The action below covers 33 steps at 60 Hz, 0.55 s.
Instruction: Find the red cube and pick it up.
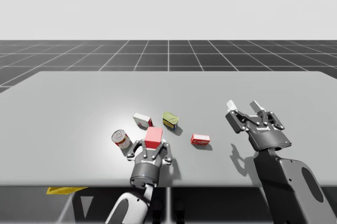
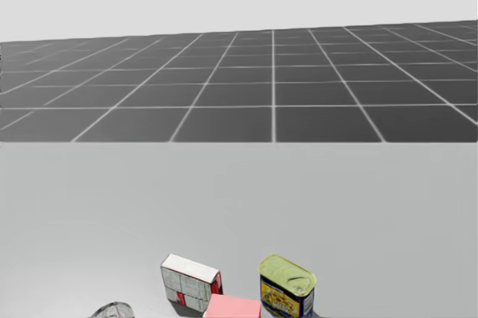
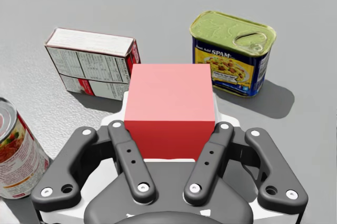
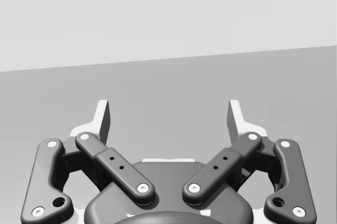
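Note:
The red cube (image 1: 154, 137) sits between the fingers of my left gripper (image 1: 153, 146), which is shut on it near the table's front edge, left of centre. In the left wrist view the red cube (image 3: 169, 109) sits between the fingers of the left gripper (image 3: 169, 125), whose white pads press its two sides. The cube's top (image 2: 233, 307) peeks in at the lower edge of the head view. My right gripper (image 1: 245, 106) is raised at the right with its fingers spread, and nothing lies between them in the right wrist view (image 4: 169, 116).
A white and red box (image 1: 142, 120) and a blue can with a yellow-green lid (image 1: 170, 120) stand just beyond the cube. A round can (image 1: 121, 140) lies to its left, a small red box (image 1: 200, 140) to its right. The grey table (image 1: 79, 98) spreads around.

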{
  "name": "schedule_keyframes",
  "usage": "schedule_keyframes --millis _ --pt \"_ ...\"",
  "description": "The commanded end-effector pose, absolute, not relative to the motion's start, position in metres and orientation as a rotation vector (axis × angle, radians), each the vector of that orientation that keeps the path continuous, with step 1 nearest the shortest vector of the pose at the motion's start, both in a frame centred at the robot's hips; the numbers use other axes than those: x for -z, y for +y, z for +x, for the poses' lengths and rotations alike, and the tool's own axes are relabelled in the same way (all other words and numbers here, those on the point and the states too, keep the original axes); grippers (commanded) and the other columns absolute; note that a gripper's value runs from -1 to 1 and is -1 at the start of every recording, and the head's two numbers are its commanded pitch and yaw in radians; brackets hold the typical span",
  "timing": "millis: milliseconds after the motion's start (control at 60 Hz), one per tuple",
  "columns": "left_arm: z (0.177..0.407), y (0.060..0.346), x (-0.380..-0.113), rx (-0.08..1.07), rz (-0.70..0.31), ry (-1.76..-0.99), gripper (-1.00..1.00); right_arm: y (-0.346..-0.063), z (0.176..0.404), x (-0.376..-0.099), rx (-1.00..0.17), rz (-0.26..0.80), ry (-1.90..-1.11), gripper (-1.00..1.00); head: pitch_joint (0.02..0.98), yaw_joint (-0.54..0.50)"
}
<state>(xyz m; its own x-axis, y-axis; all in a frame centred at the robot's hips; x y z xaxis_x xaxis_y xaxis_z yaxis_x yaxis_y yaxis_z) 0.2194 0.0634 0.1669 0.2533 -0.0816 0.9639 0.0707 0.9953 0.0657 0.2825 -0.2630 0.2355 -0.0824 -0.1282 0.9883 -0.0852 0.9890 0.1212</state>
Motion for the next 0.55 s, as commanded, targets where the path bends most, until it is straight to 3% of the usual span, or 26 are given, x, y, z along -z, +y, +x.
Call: schedule_keyframes --millis 17,317,550 --pt "0.229 0.055 -0.205 0.249 -0.073 -1.381 1.00 -0.264 0.282 -0.236 0.021 0.163 -1.659 -1.00 0.433 0.10" --pt "0.247 0.068 -0.258 0.253 -0.042 -1.504 1.00 -0.265 0.281 -0.236 -0.019 0.179 -1.662 -1.00 0.415 0.10" --pt "0.257 0.079 -0.316 0.210 -0.022 -1.644 1.00 -0.265 0.281 -0.234 -0.026 0.174 -1.650 -1.00 0.413 0.09"
